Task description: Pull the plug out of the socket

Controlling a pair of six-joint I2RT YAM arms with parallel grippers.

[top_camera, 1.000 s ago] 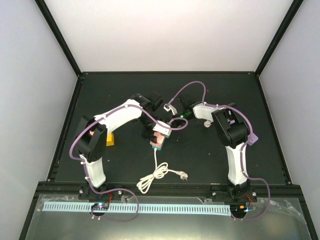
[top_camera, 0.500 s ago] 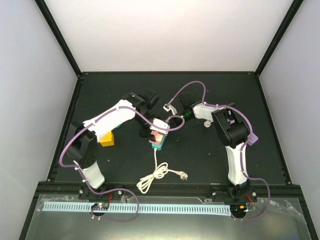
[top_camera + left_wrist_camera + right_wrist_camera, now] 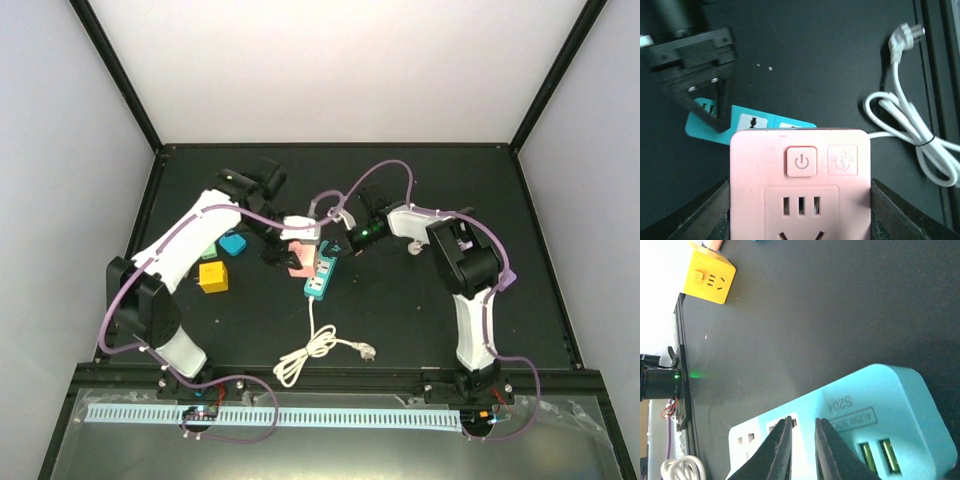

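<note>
Left claw point(image 3: 296, 252) clamps the pink plug point(image 3: 800, 170) — just beside the teal socket strip point(image 3: 865, 405) mid-bench point(image 3: 420, 310); right claw point(image 3: 802, 440) nearly closed, tips on the strip.

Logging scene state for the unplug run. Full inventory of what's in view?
pink adapter: 1, pink, clamped in the left gripper, beside the strip
power strip: 1, teal, table centre, under the right gripper's tips
cord: 1, white, coiled at the strip's near end, its plug lying loose
yellow cube: 1, yellow, left of the strip
small blocks: 2, one green and one blue, just beyond the yellow cube
table: 1, black
left gripper: 1, black, shut on the adapter
right gripper: 1, black, fingers together
</note>
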